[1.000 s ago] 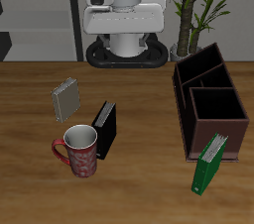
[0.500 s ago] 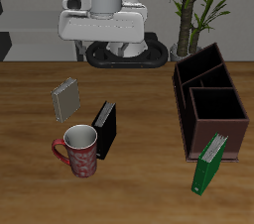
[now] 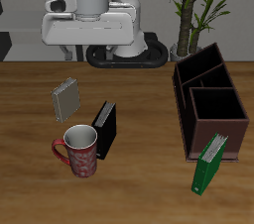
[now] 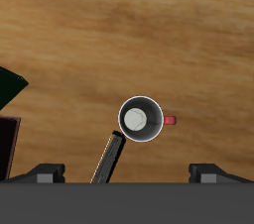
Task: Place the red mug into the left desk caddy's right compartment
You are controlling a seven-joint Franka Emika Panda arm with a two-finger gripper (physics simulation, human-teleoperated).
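Observation:
The red mug stands upright on the wooden table near the front edge, white inside showing, handle pointing away from the caddy. From above, the red mug is seen down its mouth. The left desk caddy is a dark brown box across the table; its right compartment at the low-walled end holds nothing. A corner of the caddy shows in the wrist view. My gripper hangs high above the table, farther back than the mug, open with nothing between its fingers.
A black book leans right beside the mug. A grey book stands farther back. A green book stands just in front of the caddy. A potted plant stands behind the caddy.
The arm has swung sideways away from the caddy's side, ending above the mug's half of the table. Mug, books and caddy have not moved.

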